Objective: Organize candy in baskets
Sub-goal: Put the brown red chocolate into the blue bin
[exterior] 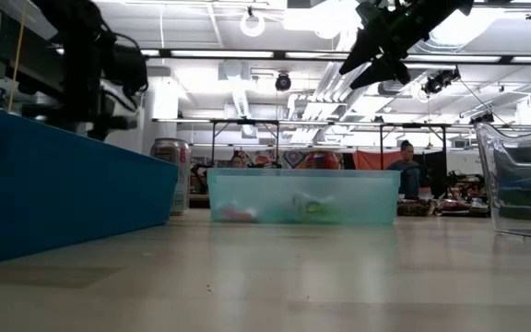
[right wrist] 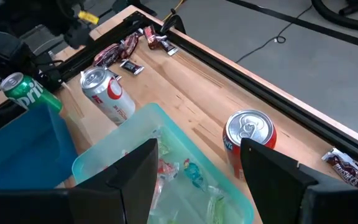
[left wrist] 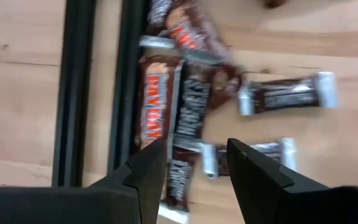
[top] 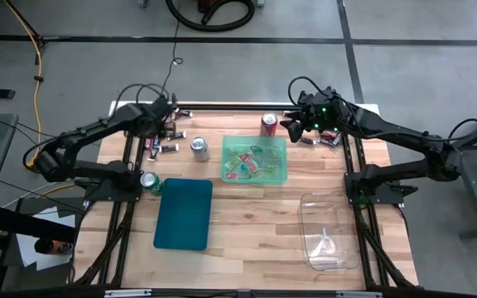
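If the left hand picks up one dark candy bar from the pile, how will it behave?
The dark candy bar looks small and flat, so probably light. Its glossy wrapper may slip between the open left hand. Overlapping neighbours may shift with it.

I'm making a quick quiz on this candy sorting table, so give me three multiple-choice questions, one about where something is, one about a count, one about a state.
1. Where does the left gripper hover?
A. over the dark candy bars at the table's far left
B. over the clear basket
C. over the green can

2. How many soda cans stand on the table?
A. one
B. three
C. five

3. What state is the teal basket in?
A. full of candy
B. flipped over
C. empty

Answers:
1 A, the left wrist view shows its fingers above the bars.
2 B, red, silver and green.
3 C, the high view shows it bare inside.
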Available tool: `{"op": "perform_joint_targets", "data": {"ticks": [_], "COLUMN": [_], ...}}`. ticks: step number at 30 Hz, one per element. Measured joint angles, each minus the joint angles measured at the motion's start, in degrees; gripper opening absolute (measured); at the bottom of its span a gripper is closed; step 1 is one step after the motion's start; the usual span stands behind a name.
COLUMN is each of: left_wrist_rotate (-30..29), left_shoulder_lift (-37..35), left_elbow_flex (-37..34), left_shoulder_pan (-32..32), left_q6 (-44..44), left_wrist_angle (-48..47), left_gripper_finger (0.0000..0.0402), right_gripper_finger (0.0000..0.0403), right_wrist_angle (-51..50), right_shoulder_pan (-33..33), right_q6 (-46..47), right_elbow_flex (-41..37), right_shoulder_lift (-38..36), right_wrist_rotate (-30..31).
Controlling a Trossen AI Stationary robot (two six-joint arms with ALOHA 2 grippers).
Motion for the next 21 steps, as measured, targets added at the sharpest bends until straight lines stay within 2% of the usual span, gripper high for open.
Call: {"op": "perform_joint_targets", "data": {"ticks": [10,21], "left_wrist_rotate": [-4.04,-5.29], "left_shoulder_lift": [2.34,6.69], "left_elbow_flex": [-8.95,-11.09], "left_shoulder_pan": [2.06,5.31], "left_q6": [-1.89,0.73], "left_wrist_angle": [7.6,15.24], "left_gripper_finger": [0.0158,0.0158], "right_gripper_finger": [0.0222,0.0222], "right_wrist_angle": [-0.01,-0.04], "right_shoulder_pan": [0.0,0.0], "right_q6": [-0.09,-0.11], "right_elbow_flex": [0.0,0.0], "right_shoulder_lift": [0.02,0.02], "right_wrist_rotate": [0.02,0.02]}}
